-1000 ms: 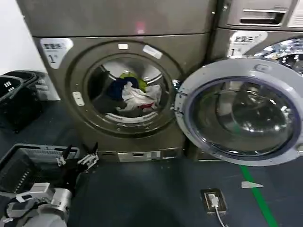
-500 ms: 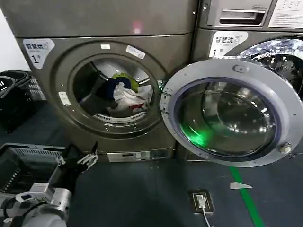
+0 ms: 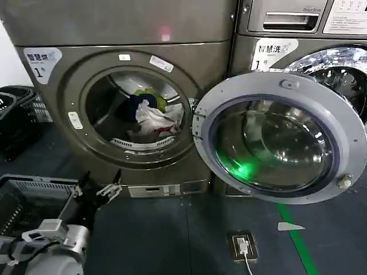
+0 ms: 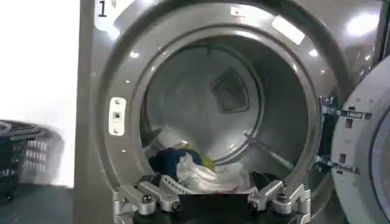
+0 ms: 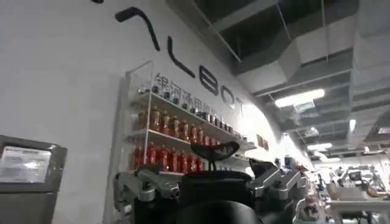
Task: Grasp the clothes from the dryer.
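The dryer [image 3: 51, 114] stands at the left, its round door [image 3: 275, 137] swung wide open to the right. Inside the drum lie the clothes [image 3: 152, 112]: white cloth with red marks, a navy piece and a yellow-green piece. My left gripper [image 3: 102, 182] hovers low in front of the dryer, below the porthole and well short of it, open and empty. The left wrist view looks straight into the drum at the clothes [image 4: 195, 173] beyond the left gripper [image 4: 210, 198]. My right gripper [image 5: 207, 176] is open, pointing up at a wall and ceiling, away from the dryer.
A grey mesh basket [image 3: 28, 197] sits on the floor by my left arm. Black baskets [image 3: 17, 114] stand left of the dryer. A second machine [image 3: 298, 46] is behind the open door. A floor socket with cable [image 3: 241, 243] and green tape [image 3: 295, 235] lie at the right.
The dryer and its door have shifted left in the head view and look slightly nearer. The left gripper has hardly moved and stays open.
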Action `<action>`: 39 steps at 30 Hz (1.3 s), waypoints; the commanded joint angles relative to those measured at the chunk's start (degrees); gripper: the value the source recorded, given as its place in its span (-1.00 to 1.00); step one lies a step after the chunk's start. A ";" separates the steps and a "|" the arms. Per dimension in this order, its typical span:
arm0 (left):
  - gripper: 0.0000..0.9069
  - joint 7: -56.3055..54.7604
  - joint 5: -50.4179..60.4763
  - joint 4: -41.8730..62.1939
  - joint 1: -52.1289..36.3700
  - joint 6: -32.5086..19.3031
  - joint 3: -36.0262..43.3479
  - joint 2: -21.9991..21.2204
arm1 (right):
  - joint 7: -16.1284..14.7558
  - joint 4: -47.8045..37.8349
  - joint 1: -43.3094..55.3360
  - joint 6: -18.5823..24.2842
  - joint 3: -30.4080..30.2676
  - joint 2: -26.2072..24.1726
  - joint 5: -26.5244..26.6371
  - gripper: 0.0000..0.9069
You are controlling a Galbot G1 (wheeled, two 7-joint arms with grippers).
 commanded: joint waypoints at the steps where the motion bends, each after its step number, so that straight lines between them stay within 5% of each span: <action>1: 1.00 -0.01 -0.23 -0.15 0.10 -0.14 -0.14 0.13 | -0.53 0.31 -0.33 1.15 0.26 0.08 0.46 1.00; 39: 1.00 0.34 -0.28 0.34 -0.27 -0.21 0.03 0.62 | -0.54 0.19 -0.31 3.10 0.00 1.12 0.34 1.00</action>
